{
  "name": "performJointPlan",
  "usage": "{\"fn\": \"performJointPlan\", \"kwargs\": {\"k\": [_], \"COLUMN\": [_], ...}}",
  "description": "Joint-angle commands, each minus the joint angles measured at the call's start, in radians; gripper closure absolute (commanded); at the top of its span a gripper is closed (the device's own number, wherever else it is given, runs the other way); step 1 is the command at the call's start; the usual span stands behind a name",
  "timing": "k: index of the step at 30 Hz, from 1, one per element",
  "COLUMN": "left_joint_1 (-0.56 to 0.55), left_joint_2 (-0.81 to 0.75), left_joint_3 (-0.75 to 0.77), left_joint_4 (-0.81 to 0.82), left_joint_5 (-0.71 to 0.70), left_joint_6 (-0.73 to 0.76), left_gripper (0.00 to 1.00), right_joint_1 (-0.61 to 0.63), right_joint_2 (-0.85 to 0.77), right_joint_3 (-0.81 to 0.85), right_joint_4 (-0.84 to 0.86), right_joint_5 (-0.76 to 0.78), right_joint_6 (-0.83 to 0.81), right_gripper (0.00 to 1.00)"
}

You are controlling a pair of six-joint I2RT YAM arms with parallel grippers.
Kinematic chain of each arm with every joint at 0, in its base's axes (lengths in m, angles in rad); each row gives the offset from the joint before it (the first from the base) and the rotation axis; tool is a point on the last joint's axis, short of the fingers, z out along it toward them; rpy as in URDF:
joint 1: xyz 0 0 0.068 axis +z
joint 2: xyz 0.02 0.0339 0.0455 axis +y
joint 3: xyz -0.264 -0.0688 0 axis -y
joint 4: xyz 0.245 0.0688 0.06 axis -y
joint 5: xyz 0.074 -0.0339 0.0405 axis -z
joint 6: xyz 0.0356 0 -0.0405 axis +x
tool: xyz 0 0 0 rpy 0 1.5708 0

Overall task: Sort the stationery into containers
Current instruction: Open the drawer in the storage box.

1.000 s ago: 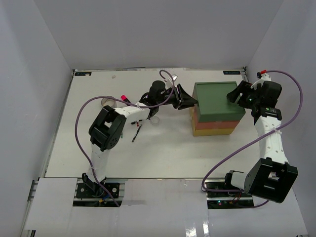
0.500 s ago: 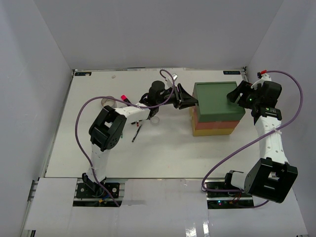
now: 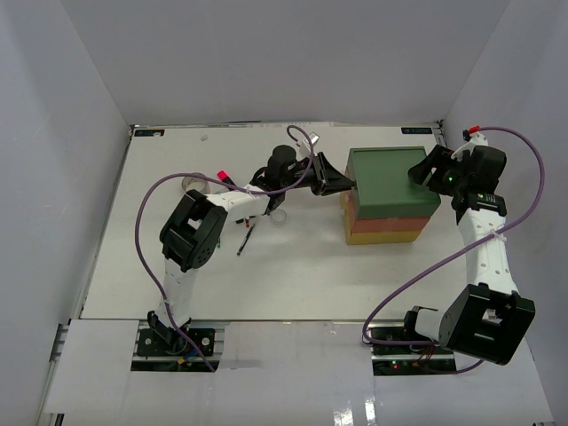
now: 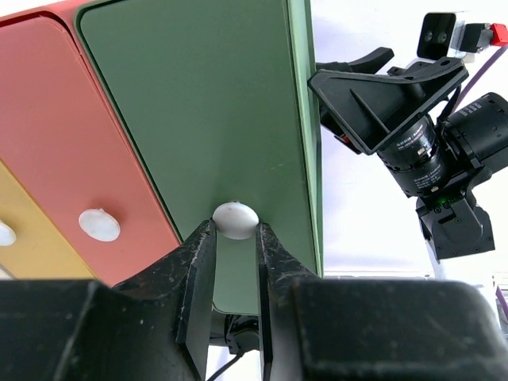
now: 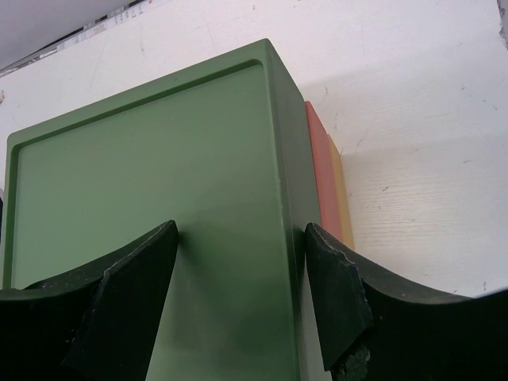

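Observation:
The drawer stack (image 3: 390,182) has a dark green top, an orange-red middle and a yellow bottom, and stands right of centre. My left gripper (image 3: 344,184) is at its left face. In the left wrist view my left gripper (image 4: 234,230) is shut on the white knob (image 4: 234,218) of the green drawer (image 4: 206,119). My right gripper (image 3: 419,174) is at the stack's right top corner. In the right wrist view my right gripper (image 5: 240,234) is open, one finger on the green top (image 5: 143,182) and one beside its side wall.
A pink-capped highlighter (image 3: 222,175) and a grey tape roll (image 3: 189,184) lie at the left. A thin dark pen (image 3: 246,240) and a white tape roll (image 3: 279,216) lie under my left arm. The red drawer (image 4: 71,135) and the yellow drawer (image 4: 16,254) are closed.

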Motion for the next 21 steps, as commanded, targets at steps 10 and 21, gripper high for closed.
{"fn": "performJointPlan", "kwargs": {"k": [10,21], "left_joint_1": [0.031,0.064], "left_joint_2": [-0.112,-0.167], "left_joint_3": [-0.067,-0.128], "left_joint_4": [0.025,-0.01], "left_joint_5": [0.013,0.062], "left_joint_6": [0.033,0.063], "left_gripper": [0.98,0.98], "right_joint_1": [0.018,0.018], "right_joint_2": [-0.011,-0.014], "right_joint_3": [-0.025,-0.028], "right_joint_4": [-0.016,-0.019], "right_joint_5": [-0.005,0.028], "right_joint_6": [0.013,0.013], "right_gripper": [0.32,0.32]}}
